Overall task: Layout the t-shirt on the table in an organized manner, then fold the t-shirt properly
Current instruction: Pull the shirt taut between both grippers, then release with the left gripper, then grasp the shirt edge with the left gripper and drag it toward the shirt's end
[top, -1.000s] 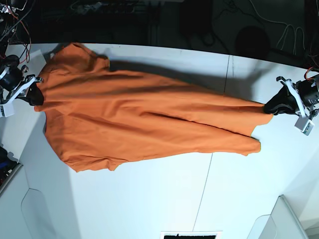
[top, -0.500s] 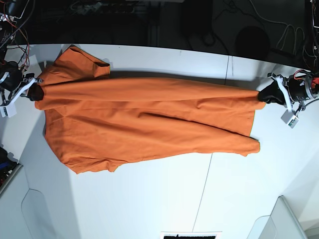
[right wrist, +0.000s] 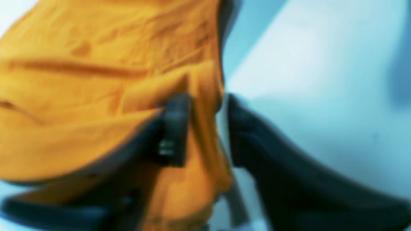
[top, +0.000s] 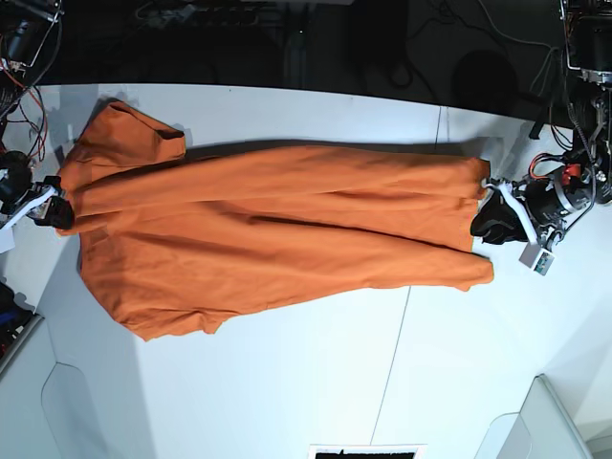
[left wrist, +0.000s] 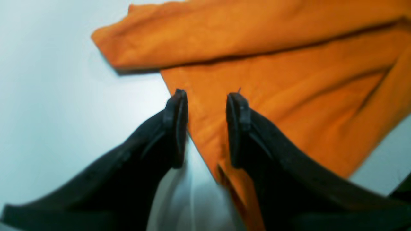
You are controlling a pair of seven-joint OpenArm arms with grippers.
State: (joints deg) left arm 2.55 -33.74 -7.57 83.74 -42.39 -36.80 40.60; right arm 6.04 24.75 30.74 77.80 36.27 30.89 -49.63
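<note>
The orange t-shirt lies stretched lengthwise across the white table, folded over along its far side, with a sleeve at the far left. My left gripper sits at the shirt's right end. In the left wrist view it stands open astride the hem edge of the t-shirt, which rests on the table. My right gripper is at the shirt's left end. In the blurred right wrist view it is open, with a bunch of t-shirt fabric loose between its fingers.
A thin dark seam crosses the tabletop right of centre. Cables and dark equipment line the far edge. White moulded pieces stand at the near right corner and near left corner. A black-and-white marker sits at the front edge.
Both grippers have gone from shut on the shirt's ends to open and shifted toward the near side. The taut raised fold has settled flat on the table.
</note>
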